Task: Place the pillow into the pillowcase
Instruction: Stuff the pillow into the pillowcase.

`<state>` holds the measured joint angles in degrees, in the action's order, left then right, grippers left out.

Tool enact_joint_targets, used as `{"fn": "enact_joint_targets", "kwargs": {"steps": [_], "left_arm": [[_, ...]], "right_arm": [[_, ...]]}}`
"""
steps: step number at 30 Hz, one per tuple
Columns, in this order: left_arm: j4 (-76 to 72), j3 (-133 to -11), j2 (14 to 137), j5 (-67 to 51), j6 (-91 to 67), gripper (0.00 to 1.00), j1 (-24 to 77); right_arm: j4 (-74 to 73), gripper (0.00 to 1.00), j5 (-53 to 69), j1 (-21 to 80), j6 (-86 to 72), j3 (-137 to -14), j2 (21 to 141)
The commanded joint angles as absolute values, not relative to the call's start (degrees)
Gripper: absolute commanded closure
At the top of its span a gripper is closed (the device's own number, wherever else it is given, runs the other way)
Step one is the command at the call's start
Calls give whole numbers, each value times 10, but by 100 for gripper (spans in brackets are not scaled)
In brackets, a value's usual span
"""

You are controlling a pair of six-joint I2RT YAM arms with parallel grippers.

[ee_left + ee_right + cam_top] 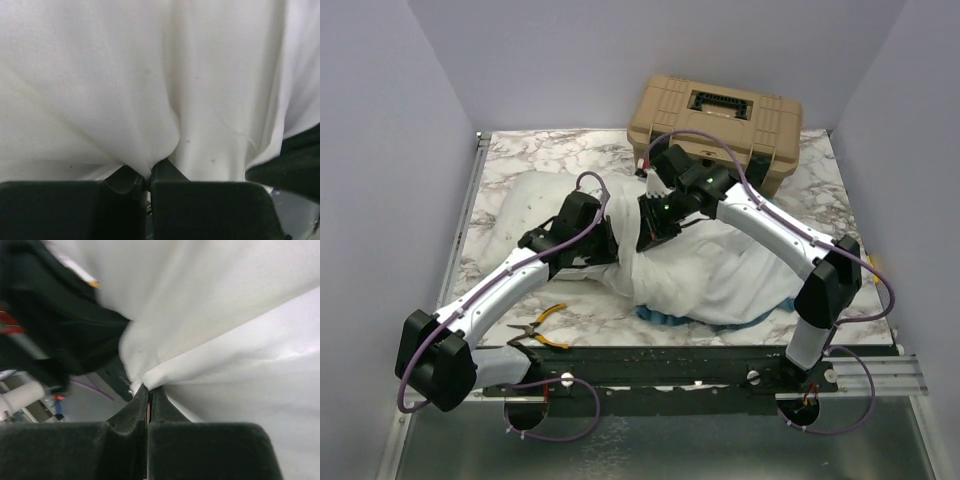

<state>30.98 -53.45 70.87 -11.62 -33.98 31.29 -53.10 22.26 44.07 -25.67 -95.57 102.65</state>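
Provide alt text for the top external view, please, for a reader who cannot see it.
The left gripper and right gripper meet at centre, the right one pinching a heaped white pillowcase with a blue frill. A white pillow lies left of it, a tan case behind, pliers in front, on a marble table.

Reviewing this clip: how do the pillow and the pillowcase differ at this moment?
The pillow lies plump on the left with no trim; the pillowcase lies thin and rumpled on the right, blue frill at its near edge. The left pincer seems shut on the pillow's faintly speckled cloth; the right pincer is shut on an edge of the pillowcase. Both show white.
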Motion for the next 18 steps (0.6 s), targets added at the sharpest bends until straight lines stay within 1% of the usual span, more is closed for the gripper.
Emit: {"fn": "enact_joint_targets", "kwargs": {"steps": [1,6,9,12,15,18], "left_arm": [[96,-531,680,-172,-461,100,359],[54,-558,702,-101,-476,100,439],[15,-556,711,-61,-490,100,474],[-46,-555,712,-30,-496,100,498],[-84,-559,707,-7,-491,100,511],[-89,-549,703,-4,-487,100,520]], "right_arm": [[-469,100,333,445,-282,-1031,986],[-391,100,380,425,-368,-1024,935],[-340,100,431,408,-428,-975,917],[-327,100,440,407,-461,-905,899],[-381,100,382,400,-437,-854,880],[-484,100,288,396,-354,-866,877]]}}
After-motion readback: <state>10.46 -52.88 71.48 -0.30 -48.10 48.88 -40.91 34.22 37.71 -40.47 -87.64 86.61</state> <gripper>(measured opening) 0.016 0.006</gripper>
